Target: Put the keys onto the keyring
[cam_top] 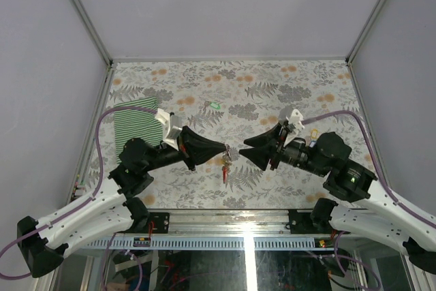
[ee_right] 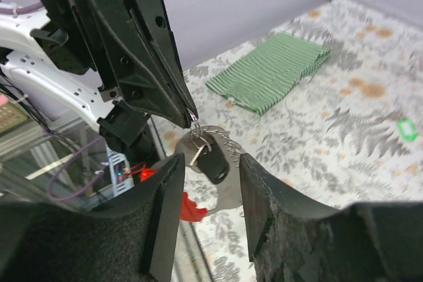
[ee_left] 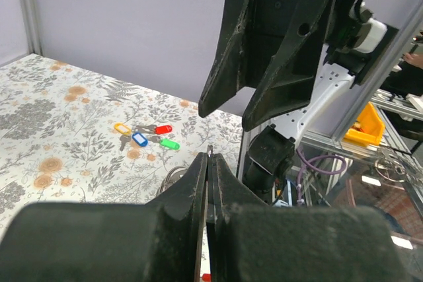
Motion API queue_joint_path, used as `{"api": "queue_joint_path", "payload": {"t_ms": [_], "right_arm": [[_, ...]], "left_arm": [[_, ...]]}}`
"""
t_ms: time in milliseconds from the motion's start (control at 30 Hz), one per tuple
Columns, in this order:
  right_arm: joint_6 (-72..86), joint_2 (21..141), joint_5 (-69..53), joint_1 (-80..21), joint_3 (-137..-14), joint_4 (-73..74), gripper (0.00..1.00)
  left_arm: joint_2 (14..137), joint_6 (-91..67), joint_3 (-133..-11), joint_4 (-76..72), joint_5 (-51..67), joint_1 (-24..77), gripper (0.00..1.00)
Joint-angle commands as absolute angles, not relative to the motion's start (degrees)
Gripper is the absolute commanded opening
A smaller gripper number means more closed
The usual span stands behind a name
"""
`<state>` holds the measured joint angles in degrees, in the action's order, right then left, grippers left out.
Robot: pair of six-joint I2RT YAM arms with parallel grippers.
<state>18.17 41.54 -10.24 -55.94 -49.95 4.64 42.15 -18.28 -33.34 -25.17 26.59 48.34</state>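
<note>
Inside a robotics lab's test cell: a pair of robot arms (cam_top: 88, 212) bolted at the edge of a floral-clothed table (cam_top: 272, 86), aluminium frame posts (cam_top: 82, 13) and plain pale panels (cam_top: 225, 5) boxing it in, purple cables (ee_left: 320, 158) looping about, a slotted wiring duct (cam_top: 197, 243) in front (a yellow parts bin (ee_left: 367, 123) sits beyond the frame).

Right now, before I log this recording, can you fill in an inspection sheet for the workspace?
Surface: floral-print table cover, flat.
Job's things: grey metal keyring with red loop hangs from the left gripper, with a dark-headed key on it. Yellow, blue, red and green tagged keys lie clustered on the table. One green tagged key lies apart.
Clutter: green striped folded cloth, left side.
Grippers: left gripper shut on the keyring. Right gripper open, fingers just short of the hanging key.
Cables: purple cables loop along both arms.
Surroundings: plain grey walls.
</note>
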Motion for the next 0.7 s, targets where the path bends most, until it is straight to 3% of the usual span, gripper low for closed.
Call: {"api": "queue_joint_path", "payload": {"t_ms": [0,367,667], "right_arm": [[6.14,37.52,-14.33,-56.25,-44.57,-9.65,0.47],[1.17,37.94,-26.75,-56.26,-42.95,-15.79,0.51],[3.94,41.18,-30.63,-56.3,-43.68,-16.53,0.44]], "left_arm": [[42.01,-18.4,-36.56,-30.75,30.95,48.47,0.0],[42.93,-20.03,-37.78,-33.89,37.86,48.56,0.0],[42.27,-20.45,-37.97,-34.19,39.81,48.51,0.0]]}}
